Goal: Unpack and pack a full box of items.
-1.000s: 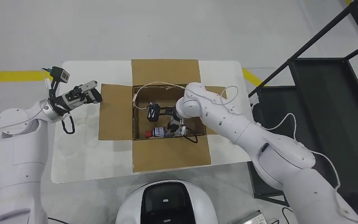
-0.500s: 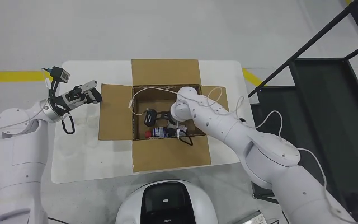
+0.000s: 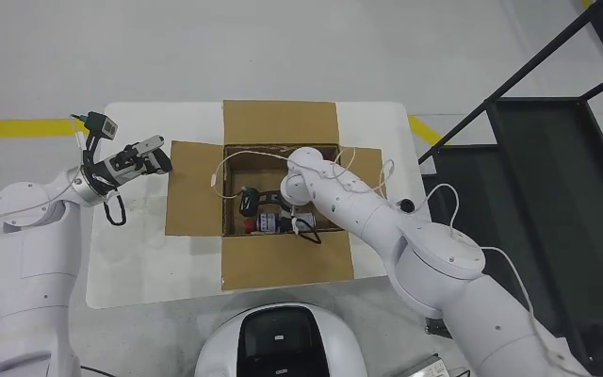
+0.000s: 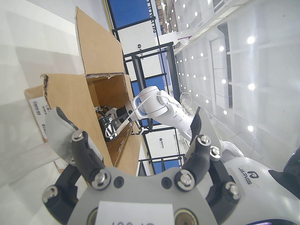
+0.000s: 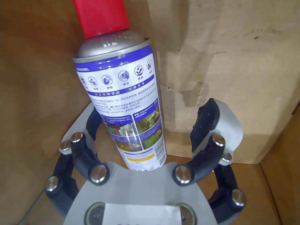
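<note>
1. Spray can, red cap, lies on its side on the floor of the box, close to the wall nearest the robot, cap twd the robot's left.
2. R pincer is down inside the box w/ jaws spread either side of the can's lower body. One pad looks close to or on the can, the other is apart from it. Not pinching yet.
3. Risk: the can is round. If the pads close unevenly, it could roll or get shoved vs. the wall before both bite.
4. Risk: the grip sits near the base end, so on lift the cap end may sag & slip, or snag a wall or flap.
5. Risk: white cable off the R arm loops over the box rim and could catch.
6. L pincer is spread & holds nothing, over the worktop just beside the box's left flap. You've no worry there.
7. Count: 1 can in sight, 1 box w/ 4 flaps open, 2 pincers, 1 worktop.
</note>
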